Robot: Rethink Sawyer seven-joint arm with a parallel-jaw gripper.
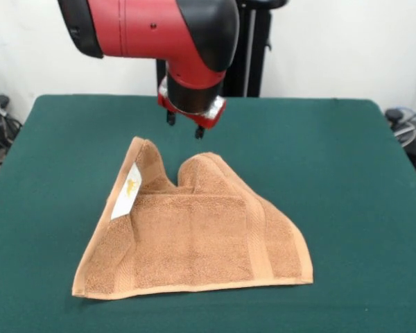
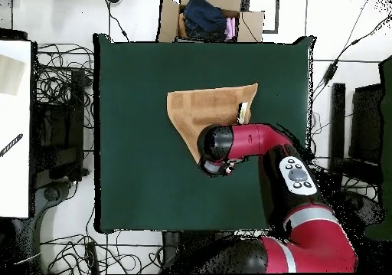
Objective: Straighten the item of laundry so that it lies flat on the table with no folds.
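Note:
The orange-tan towel (image 1: 194, 236) lies on the green table (image 1: 333, 173), folded into a rough triangle. Its two far corners are turned over towards the front, with a dip between them. A white label (image 1: 127, 191) shows on its left folded edge. A woven border band runs along the right side. My gripper (image 1: 186, 125) hangs just behind the towel's far edge, a little above the table, open and empty. In the overhead view the towel (image 2: 207, 107) lies mid-table and the arm covers its near edge, with the gripper (image 2: 218, 167) under the arm's end.
A cardboard box (image 2: 210, 18) with dark clothes stands beyond the table's far edge in the overhead view. Cables and equipment (image 2: 57, 96) lie on the floor to the sides. Green table surface (image 2: 130, 134) surrounds the towel.

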